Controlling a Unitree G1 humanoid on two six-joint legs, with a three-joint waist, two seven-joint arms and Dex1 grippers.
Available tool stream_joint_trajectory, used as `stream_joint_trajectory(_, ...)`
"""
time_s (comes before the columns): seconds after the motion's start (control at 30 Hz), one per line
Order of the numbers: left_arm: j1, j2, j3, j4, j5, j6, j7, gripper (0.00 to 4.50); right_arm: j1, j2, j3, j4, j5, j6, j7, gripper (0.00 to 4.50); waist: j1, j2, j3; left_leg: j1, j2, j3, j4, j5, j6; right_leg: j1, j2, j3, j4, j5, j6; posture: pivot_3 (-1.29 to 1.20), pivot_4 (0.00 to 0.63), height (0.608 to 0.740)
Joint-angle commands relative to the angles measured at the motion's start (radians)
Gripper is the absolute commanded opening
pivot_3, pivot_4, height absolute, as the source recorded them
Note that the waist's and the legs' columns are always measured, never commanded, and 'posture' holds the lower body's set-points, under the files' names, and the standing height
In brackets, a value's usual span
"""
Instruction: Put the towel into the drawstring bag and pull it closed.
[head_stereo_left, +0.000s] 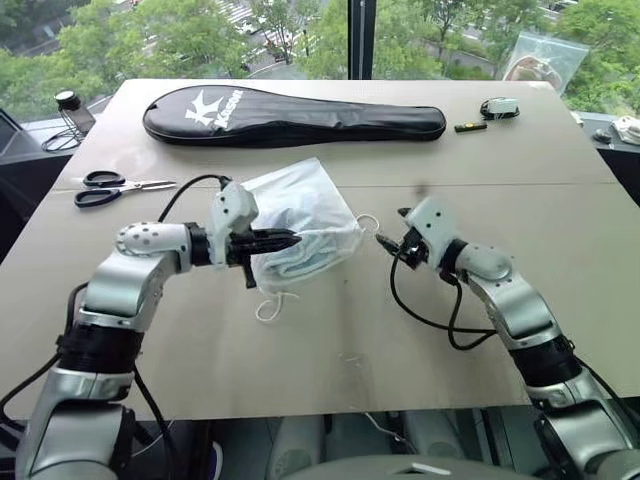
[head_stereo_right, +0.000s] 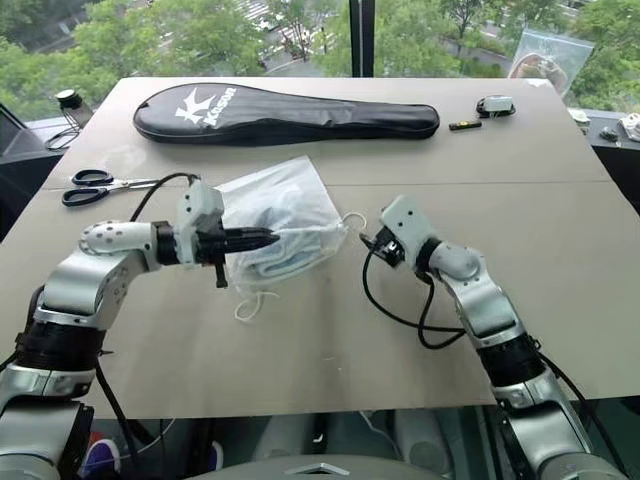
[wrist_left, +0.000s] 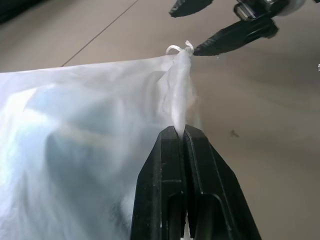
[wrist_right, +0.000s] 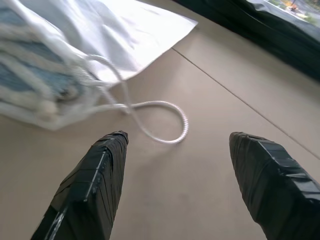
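The left gripper (wrist_left: 184, 131) has its two black fingers pressed tight together on a fold of the drawstring bag (head_stereo_left: 300, 215), right at the gathered mouth, and the thin milky plastic bunches up just ahead of the fingertips. The towel (wrist_right: 30, 75) is already inside: pale blue terry showing through the film, sitting to the far side of that pinch, low in the pouch on the tabletop (head_stereo_left: 330, 340).

Over to the right gripper (wrist_right: 175, 150): fingers spread wide, nothing between them. Just ahead of it and slightly toward its left finger lies a white cord loop (wrist_right: 162, 122), raised above the board, running back into the bag's mouth. A second cord loop (head_stereo_left: 272, 305) trails out on the near side of the left gripper, below its fingers.

How will this handle? The bag looks feather-light and slick, all crinkle and no stiffness, so it would likely slide rather than resist a tug; the left pinch is what anchors it. The towel is soft and adds only a little weight. The cord is thin and limp, held up off the surface, so the fingers would need to come in around the loop's outer curve and close above the table, and a shallow approach could simply push it away. My read: the towel step is done, and the closing pull is what remains.

Beyond both grippers lie a black racket case (head_stereo_left: 295, 115) and scissors (head_stereo_left: 105, 188), well apart from the action.
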Motion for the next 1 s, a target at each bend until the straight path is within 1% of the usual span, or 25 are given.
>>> stream_joint_trajectory(0.03,-0.048,0.016,0.045,-0.002,-0.006,-0.019,-0.026,0.0,-0.034,0.022,0.057,0.063,-0.059,-0.11,0.007,3.46,-0.001,0.0,0.0,0.0,0.0,0.0,0.0,0.0,0.0,0.0,0.0,0.0,0.0,0.0,0.0,0.0,0.15,0.74)
stream_joint_trajectory(0.13,-0.05,0.024,0.057,0.001,0.005,-0.026,-0.032,0.0,-0.063,0.042,0.089,0.131,-0.102,-0.177,0.004,3.46,-0.003,0.0,0.0,0.0,0.0,0.0,0.0,0.0,0.0,0.0,0.0,0.0,0.0,0.0,0.0,0.0,0.15,0.74)
stream_joint_trajectory(0.33,-0.051,0.036,0.081,0.003,0.009,-0.018,-0.02,0.0,-0.111,0.094,0.097,0.232,-0.118,-0.247,0.014,3.46,-0.005,0.0,0.0,0.0,0.0,0.0,0.0,0.0,0.0,0.0,0.0,0.0,0.001,0.0,0.0,0.0,0.15,0.74)
stream_joint_trajectory(0.43,-0.047,0.038,0.088,-0.014,0.005,-0.007,-0.017,0.0,-0.144,0.125,0.093,0.316,-0.136,-0.28,-0.013,3.46,-0.006,0.0,0.0,0.0,0.0,0.0,0.0,0.0,0.0,0.0,0.0,0.0,0.001,0.0,0.0,0.0,0.15,0.74)
stream_joint_trajectory(0.5,-0.045,0.036,0.09,-0.024,0.008,-0.004,-0.013,0.0,-0.174,0.15,0.086,0.414,-0.157,-0.32,-0.057,2.95,-0.006,0.0,0.0,0.0,0.0,0.0,0.0,0.0,0.0,0.0,0.0,0.0,0.001,0.0,0.0,0.0,0.15,0.74)
stream_joint_trajectory(0.53,-0.045,0.035,0.09,-0.028,0.01,-0.005,-0.01,0.0,-0.187,0.156,0.086,0.46,-0.17,-0.34,-0.074,2.8,-0.006,0.0,0.0,0.0,0.0,0.0,0.0,0.0,0.0,0.0,0.0,0.0,0.001,0.0,0.0,0.0,0.15,0.74)
stream_joint_trajectory(0.57,-0.045,0.034,0.09,-0.031,0.013,-0.007,-0.006,0.0,-0.196,0.158,0.085,0.495,-0.182,-0.357,-0.089,2.18,-0.006,0.0,0.0,0.0,0.0,0.0,0.0,0.0,0.0,0.0,0.0,0.0,0.001,0.0,0.0,0.0,0.15,0.74)
stream_joint_trajectory(0.6,-0.046,0.033,0.09,-0.033,0.015,-0.007,-0.003,0.0,-0.199,0.158,0.079,0.508,-0.184,-0.361,-0.095,2.0,-0.006,0.0,0.0,0.0,0.0,0.0,0.0,0.0,0.0,0.0,0.0,0.0,0.001,0.0,0.0,0.0,0.15,0.74)
stream_joint_trajectory(0.63,-0.044,0.034,0.091,-0.036,0.015,-0.006,-0.002,0.0,-0.198,0.158,0.067,0.505,-0.181,-0.362,-0.102,1.49,-0.006,0.0,0.0,0.001,0.0,0.0,0.0,0.0,0.0,0.0,0.0,0.0,0.002,0.0,0.0,0.0,0.15,0.74)
stream_joint_trajectory(0.67,-0.042,0.035,0.092,-0.037,0.016,-0.006,0.0,0.0,-0.196,0.157,0.055,0.494,-0.175,-0.358,-0.107,1.49,-0.003,0.0,0.0,0.001,0.0,0.0,0.0,0.0,0.0,0.0,0.0,0.0,0.002,0.0,0.0,0.0,0.15,0.74)
stream_joint_trajectory(0.7,-0.038,0.036,0.091,-0.034,0.022,-0.012,0.001,0.0,-0.189,0.153,0.045,0.475,-0.168,-0.352,-0.106,0.9,-0.002,0.0,0.0,0.001,0.0,-0.001,0.0,0.0,0.0,0.0,0.0,0.0,0.002,0.0,0.0,0.0,0.15,0.74)
stream_joint_trajectory(0.73,-0.036,0.036,0.09,-0.031,0.027,-0.016,0.002,0.0,-0.186,0.151,0.04,0.464,-0.164,-0.349,-0.105,0.61,-0.001,0.0,0.0,0.001,0.0,-0.001,0.0,0.0,0.0,0.0,0.0,0.0,0.002,0.0,0.0,0.0,0.15,0.74)
stream_joint_trajectory(0.77,-0.036,0.034,0.089,-0.023,0.033,-0.021,0.006,0.0,-0.174,0.152,0.025,0.435,-0.151,-0.333,-0.104,0.19,-0.001,0.0,0.0,0.0,0.0,-0.001,0.0,0.0,0.0,0.0,0.0,0.0,0.002,0.0,0.0,0.0,0.15,0.74)
stream_joint_trajectory(0.8,-0.037,0.031,0.086,-0.01,0.04,-0.028,0.01,0.0,-0.155,0.152,0.009,0.386,-0.133,-0.303,-0.098,0.03,-0.001,0.0,0.0,0.0,0.0,0.0,0.001,0.0,0.0,0.0,0.0,0.0,0.002,0.0,0.0,0.0,0.15,0.74)
stream_joint_trajectory(0.87,-0.044,0.022,0.08,0.01,0.053,-0.036,0.016,0.0,-0.12,0.145,-0.009,0.297,-0.114,-0.252,-0.08,0.03,-0.002,0.0,0.0,0.0,0.0,0.0,0.001,0.0,0.0,0.0,0.0,0.0,0.002,0.0,0.0,0.0,0.15,0.74)
stream_joint_trajectory(1.0,-0.085,-0.01,0.066,0.073,0.073,-0.038,0.038,0.0,-0.052,0.134,-0.041,0.086,-0.047,-0.093,-0.024,0.03,-0.003,0.0,0.0,0.0,0.0,-0.001,0.001,0.0,0.0,0.0,0.0,-0.001,0.002,0.0,0.0,0.0,0.15,0.74)
